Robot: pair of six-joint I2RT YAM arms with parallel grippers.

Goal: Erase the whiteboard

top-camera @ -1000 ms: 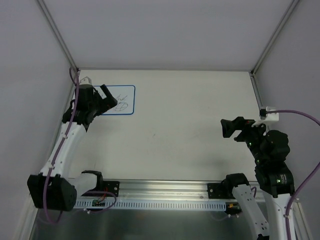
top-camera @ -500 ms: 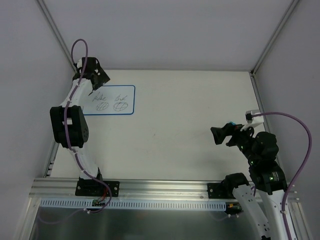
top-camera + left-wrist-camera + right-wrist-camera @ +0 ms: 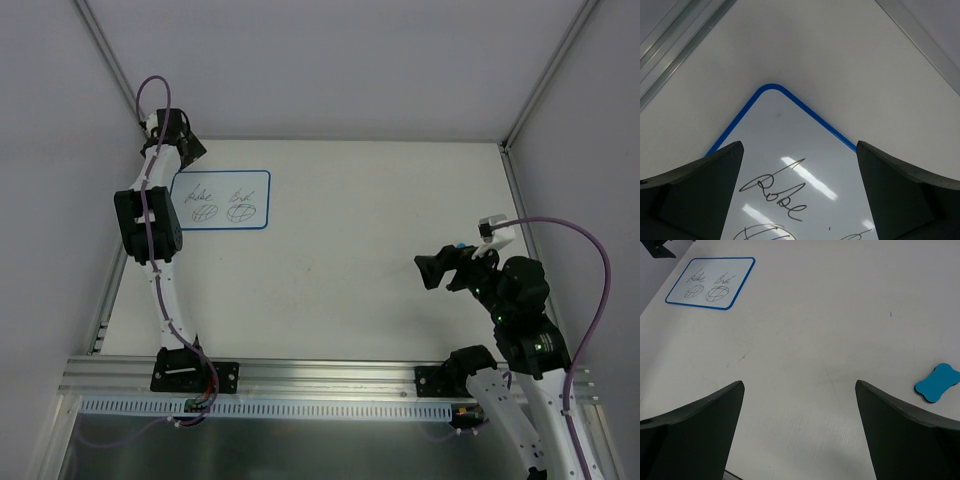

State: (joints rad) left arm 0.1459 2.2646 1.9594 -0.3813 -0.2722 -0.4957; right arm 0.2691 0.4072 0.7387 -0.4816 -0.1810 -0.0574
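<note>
1. Top external view: at the lower right of the frame we see the right arm (image 3: 530, 340) folded up from its base. Its right gripper (image 3: 437, 270) is raised over the table (image 3: 350, 300) and points toward the left.
2. In the right wrist view we find that gripper's fingers (image 3: 695, 435) spread wide with nothing between them. A blue eraser (image 3: 937, 383) lies on the table at the right edge of the frame, apart from both fingers.
3. Higher up on the left of the top view, the left arm (image 3: 150, 225) stretches from its base toward the far left corner. The left gripper (image 3: 178, 145) sits at the upper left corner of the whiteboard (image 3: 222, 215).
4. The left wrist view shows us this gripper's fingers parted wide, holding nothing, on either side of a rounded blue corner of the board. They do not touch it.
5. The whiteboard lies flat in the upper left of the table, bearing two black scribbled words and two hatched circles.
</note>
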